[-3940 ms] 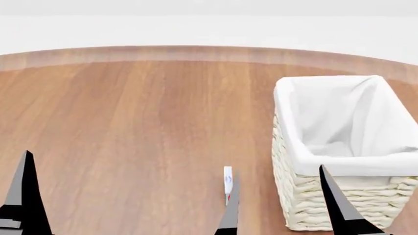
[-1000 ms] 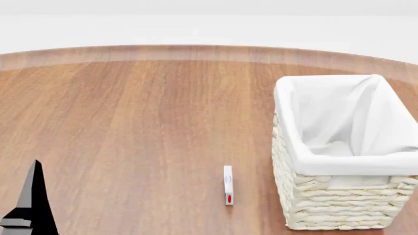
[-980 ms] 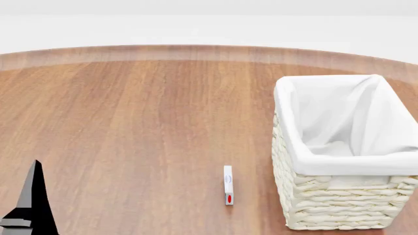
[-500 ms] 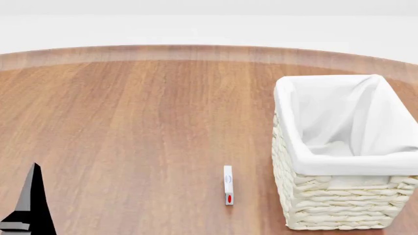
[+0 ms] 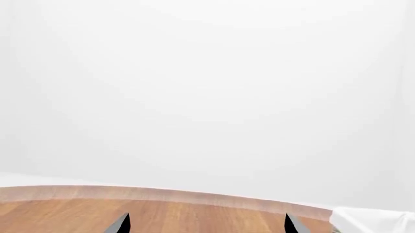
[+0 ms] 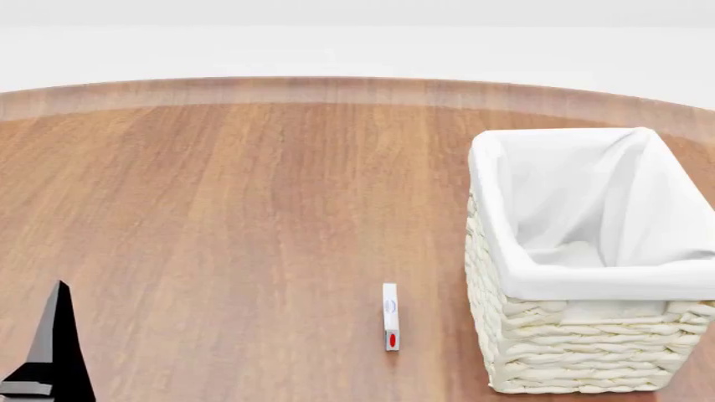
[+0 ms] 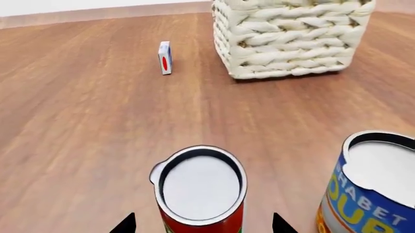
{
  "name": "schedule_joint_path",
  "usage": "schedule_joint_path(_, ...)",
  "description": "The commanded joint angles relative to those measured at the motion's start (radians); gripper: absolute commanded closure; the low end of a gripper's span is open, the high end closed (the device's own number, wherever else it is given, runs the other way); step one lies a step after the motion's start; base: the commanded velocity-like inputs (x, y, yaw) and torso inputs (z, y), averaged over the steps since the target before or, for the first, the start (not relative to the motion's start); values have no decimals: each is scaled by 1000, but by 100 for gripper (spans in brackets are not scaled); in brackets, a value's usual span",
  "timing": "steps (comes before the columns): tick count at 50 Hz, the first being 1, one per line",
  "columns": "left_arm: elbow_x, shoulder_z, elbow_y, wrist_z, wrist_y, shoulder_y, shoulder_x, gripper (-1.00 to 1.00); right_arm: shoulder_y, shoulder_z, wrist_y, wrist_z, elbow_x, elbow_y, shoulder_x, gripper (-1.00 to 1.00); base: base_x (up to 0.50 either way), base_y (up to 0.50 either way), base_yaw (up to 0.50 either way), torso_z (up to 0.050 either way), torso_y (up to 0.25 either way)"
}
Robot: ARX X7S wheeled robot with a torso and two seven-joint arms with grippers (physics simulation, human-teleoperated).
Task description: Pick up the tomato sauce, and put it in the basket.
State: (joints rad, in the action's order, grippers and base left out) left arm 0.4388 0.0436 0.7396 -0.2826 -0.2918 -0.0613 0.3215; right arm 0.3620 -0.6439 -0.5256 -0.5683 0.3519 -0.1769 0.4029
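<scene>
In the right wrist view the tomato sauce point(image 7: 199, 190) stands upright on the wooden table, a small can with a silvery top and red label. My right gripper point(image 7: 203, 224) is open, one dark fingertip on each side of the can with a gap to it. Farther off stands the basket point(image 7: 292, 39), cream wicker; the head view shows the basket point(image 6: 525, 276) at the right with its white liner. My left gripper point(image 5: 205, 225) is open over bare table, holding nothing; the head view shows one of its fingers point(image 6: 53, 343) at the lower left. The right gripper is out of the head view.
A blue-and-yellow can point(image 7: 372, 191) stands close beside the tomato sauce, on the basket's side. A small white box with a red spot point(image 6: 390, 316) stands on the table left of the basket, also seen as the box point(image 7: 164, 57). The table's curved far edge point(image 6: 335, 88) meets a white wall.
Since 3.9 s ago the right gripper's fingers have dropped out of the head view. The left finger has sunk slightly lower. The basket and box have not moved.
</scene>
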Motion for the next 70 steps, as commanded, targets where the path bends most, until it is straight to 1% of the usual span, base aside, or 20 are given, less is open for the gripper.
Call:
schedule_joint_path(1,-2,2,5,-7,0,-1,7,-100,-28,-1,27,14,22,-1,4,-100,0,0,0,0,0)
schedule_joint_path(8,-11,14,-3,-9,3,1,6,-100,-48,0,22,37,41,-37,-3,-100,0,0,0,0,0)
schedule_joint_path(27,-13,22,-8,-16,7,3,13,-100,-69,-11,46,73,82,-27,1,-100,0,0,0,0,0)
schedule_joint_path(28,-15,23,-10,-16,7,4,13,-100,-66,-12,39,75,78,-21,4,100,0,0,0,0,0)
schedule_joint_path(31,-15,22,-14,-16,12,1,14,-100,-61,-24,40,106,103,-8,10,100,0,0,0,0,0)
schedule_joint_path(43,-15,25,-16,-18,21,-5,18,-100,-61,-29,44,96,91,5,10,100,0,0,0,0,0)
schedule_joint_path(52,-11,15,-13,-23,28,-13,23,-100,-73,-64,111,71,52,86,8,100,0,0,0,0,0)
schedule_joint_path(60,-11,22,-20,-21,37,-18,22,-100,-127,-90,241,22,22,191,1,100,0,0,0,0,0)
schedule_joint_path(70,-3,18,-24,-21,48,-27,25,-100,-246,-108,450,-3,35,284,2,100,0,0,0,0,0)
